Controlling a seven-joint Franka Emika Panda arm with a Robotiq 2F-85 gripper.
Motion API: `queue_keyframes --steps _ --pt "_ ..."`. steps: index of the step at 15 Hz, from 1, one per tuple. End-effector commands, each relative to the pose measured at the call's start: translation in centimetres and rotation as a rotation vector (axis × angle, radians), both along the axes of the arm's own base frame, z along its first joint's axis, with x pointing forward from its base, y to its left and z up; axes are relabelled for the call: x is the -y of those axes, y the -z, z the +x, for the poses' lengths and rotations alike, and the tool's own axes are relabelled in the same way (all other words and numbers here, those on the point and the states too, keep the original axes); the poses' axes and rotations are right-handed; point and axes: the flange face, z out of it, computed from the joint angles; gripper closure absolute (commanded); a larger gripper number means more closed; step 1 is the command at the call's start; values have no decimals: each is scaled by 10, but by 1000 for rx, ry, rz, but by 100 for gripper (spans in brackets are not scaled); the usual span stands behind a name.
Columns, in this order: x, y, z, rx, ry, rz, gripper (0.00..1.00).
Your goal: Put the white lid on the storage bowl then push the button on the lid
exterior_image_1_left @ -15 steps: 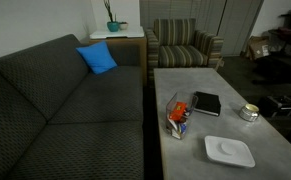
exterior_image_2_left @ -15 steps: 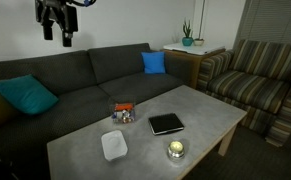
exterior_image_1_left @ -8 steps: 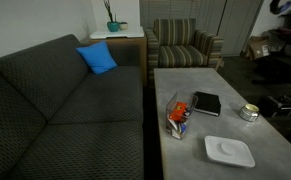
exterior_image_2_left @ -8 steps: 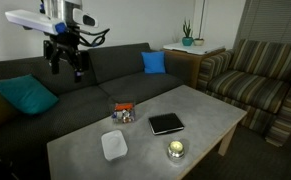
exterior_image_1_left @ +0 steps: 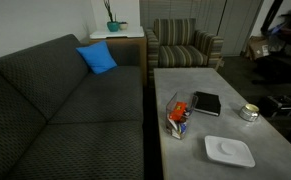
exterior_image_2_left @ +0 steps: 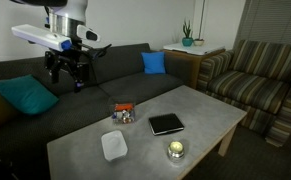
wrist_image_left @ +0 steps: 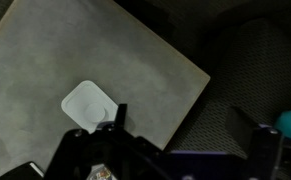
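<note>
We see our white arm (exterior_image_2_left: 63, 12) as smooth, rounded shells, with one long flat white camera housing above the fingers (exterior_image_2_left: 53, 72) and darker bands where the segments meet. Our gripper (exterior_image_2_left: 67, 78) is black and blocky, ending in two slim black fingers. Thin dark cables (exterior_image_2_left: 95, 44) loop out just above the fingers. In the wrist view our gripper shows only as black, hard-edged shapes, with small light screw heads on them.
</note>
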Motion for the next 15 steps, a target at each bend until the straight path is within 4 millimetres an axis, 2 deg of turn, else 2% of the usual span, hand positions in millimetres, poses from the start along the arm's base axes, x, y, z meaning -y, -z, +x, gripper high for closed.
queue_keyframes --steps 1,2,5,9,15 --pt "0 0 0 -1 0 0 0" --pt "0 0 0 -1 0 0 0" --pt "3 17 11 12 65 -24 0" --pt "16 60 33 17 174 -35 0" --pt "40 139 64 -88 214 37 0"
